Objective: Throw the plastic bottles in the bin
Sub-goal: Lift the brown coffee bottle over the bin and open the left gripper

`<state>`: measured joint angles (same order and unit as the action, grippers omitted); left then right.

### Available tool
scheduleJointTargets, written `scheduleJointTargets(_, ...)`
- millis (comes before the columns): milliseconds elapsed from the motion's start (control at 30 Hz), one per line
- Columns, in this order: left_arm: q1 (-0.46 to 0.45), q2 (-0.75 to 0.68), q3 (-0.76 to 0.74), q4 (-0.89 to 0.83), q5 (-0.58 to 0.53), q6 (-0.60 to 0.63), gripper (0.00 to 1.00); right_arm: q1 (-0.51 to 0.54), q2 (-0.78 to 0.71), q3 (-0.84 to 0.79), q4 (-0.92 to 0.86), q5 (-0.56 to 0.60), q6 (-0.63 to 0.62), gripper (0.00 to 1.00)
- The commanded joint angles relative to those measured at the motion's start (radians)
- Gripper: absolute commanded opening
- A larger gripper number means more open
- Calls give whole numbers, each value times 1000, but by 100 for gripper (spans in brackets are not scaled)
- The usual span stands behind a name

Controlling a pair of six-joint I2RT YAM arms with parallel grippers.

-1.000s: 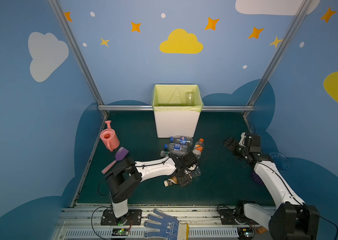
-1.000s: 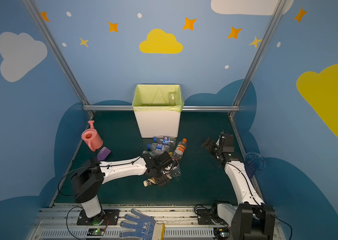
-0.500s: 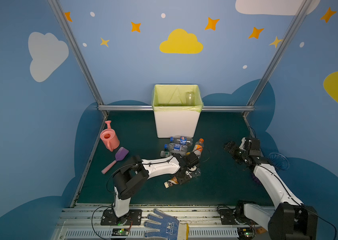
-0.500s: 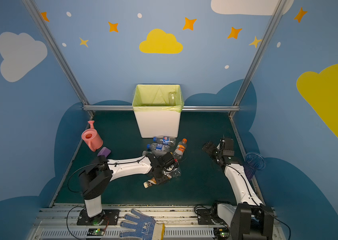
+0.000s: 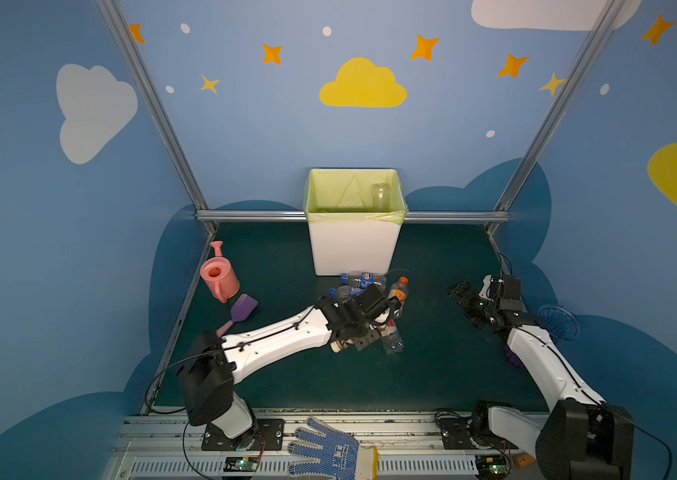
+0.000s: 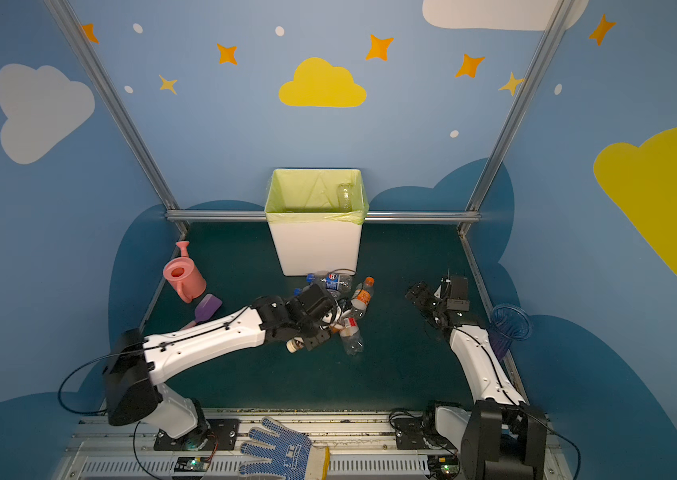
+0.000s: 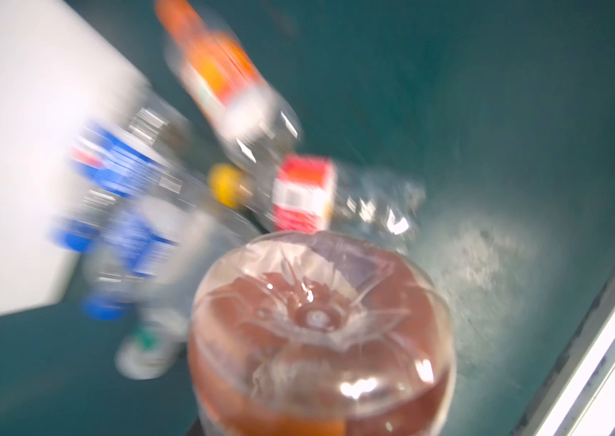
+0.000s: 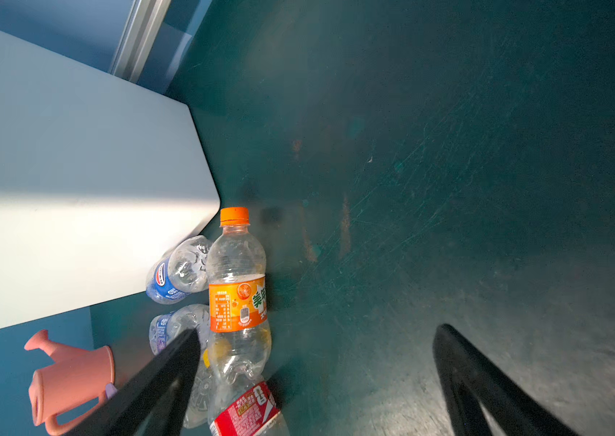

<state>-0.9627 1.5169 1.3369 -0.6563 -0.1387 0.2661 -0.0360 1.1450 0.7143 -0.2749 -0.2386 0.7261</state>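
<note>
Inside the bin [image 5: 353,249], one clear bottle [image 5: 379,196]

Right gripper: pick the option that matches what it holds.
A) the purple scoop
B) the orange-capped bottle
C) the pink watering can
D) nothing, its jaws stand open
D: in the right wrist view the right gripper has its fingers spread wide and clamped on nothing. In a top view it sits apart from the orange-capped bottle.

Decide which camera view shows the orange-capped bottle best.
The right wrist view: the orange-capped bottle is sharp and near, its label clear. Both top views show it small; the left wrist view shows it blurred.
</note>
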Motion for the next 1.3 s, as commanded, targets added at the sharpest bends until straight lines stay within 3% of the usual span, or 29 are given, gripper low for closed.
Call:
scheduleJointTargets(0, 84, -125, 110, 103, -117, 108, 40, -2, 25, 23, 42, -59, 4, 95)
scheduleJointTargets(100, 193, -216, 205, 281, -72, 166, 42, -3, 48, 43, 48, -100, 5, 95)
scheduleJointTargets(233, 373, -251, 311, 549, 98, 92, 47, -3, 51, 54, 47, -122, 6, 95)
scheduleJointTargets(400, 461, -133, 462, 671, 198, 23, 49, -2, 15, 51, 27, -115, -3, 95)
scheduleJointTargets(533, 515, 18, 521, 727, 230, -119, 49, -3, -24, 45, 7, -91, -2, 95)
scheduleJointTargets(600, 548, 142, 593, 681, 206, -218, 51, -3, -41, 37, 6, -82, 1, 95)
scheduleJointTargets(700, 579, 374, 881, 367, 136, -323, 55, -5, -55, 33, 3, -83, 2, 95)
scheduleJointTargets(767, 582, 483, 1083, 177, 130, -366, 76, -4, -62, 40, -9, -88, -7, 95)
scheduleJointTargets(800, 581, 510, 1168, 117, 177, -345, 83, -5, -66, 43, -17, -85, -13, 95)
scheduleJointTargets(867, 577, 504, 1215, 141, 238, -341, 93, -5, -74, 41, -24, -79, -14, 95)
scheduleJointTargets(933, 572, 450, 1163, 251, 278, -341, 100, -5, -78, 37, -18, -82, -8, 95)
scheduleJointTargets(1033, 557, 325, 977, 452, 270, -334, 100, -5, -77, 24, -7, -102, -3, 95)
scheduleJointTargets(1200, 547, 93, 549, 754, 229, -323, 100, 7, -56, 20, -18, -114, -8, 95)
scheduleJointTargets(1267, 548, 21, 420, 790, 201, -318, 100, 19, -50, 22, -22, -113, -14, 95)
